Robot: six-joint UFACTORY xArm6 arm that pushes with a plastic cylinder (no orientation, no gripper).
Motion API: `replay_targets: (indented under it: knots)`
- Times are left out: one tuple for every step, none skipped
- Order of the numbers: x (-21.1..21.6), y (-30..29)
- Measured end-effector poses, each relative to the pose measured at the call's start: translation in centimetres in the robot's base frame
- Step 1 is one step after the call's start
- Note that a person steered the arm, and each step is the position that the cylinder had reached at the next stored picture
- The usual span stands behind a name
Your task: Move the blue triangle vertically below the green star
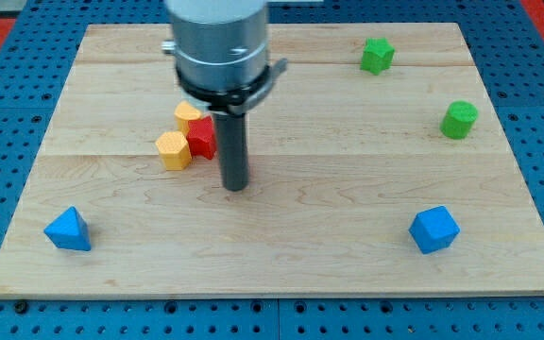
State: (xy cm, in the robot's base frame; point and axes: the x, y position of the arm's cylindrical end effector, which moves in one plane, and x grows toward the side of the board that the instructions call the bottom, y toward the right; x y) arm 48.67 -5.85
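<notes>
The blue triangle (68, 229) lies near the board's bottom left corner. The green star (377, 55) sits near the view's top right. My tip (237, 185) rests on the board near the middle, just right of and below a cluster of a red block (202, 139) and two yellow blocks (174, 150) (188, 114). The tip is far to the right of the blue triangle and far to the lower left of the green star. It touches no block that I can see.
A green round block (459, 120) sits at the right side below the star. A blue cube-like block (433, 229) lies at the bottom right. The wooden board (281, 255) sits on a blue pegboard surface.
</notes>
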Motion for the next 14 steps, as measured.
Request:
replay_targets:
  knots:
    - [2.8,-2.7]
    - [8.0,-6.9]
    - [13.1,-14.4]
    - [11.1,-18.1]
    - [7.5,-19.9]
    - [7.5,-16.0]
    - [7.4,-9.7]
    - [6.7,-8.8]
    - [6.7,-14.0]
    - [4.5,-14.1]
    - [4.2,-9.9]
    - [5.3,-0.5]
    - [4.8,3.4]
    - [0.4,3.4]
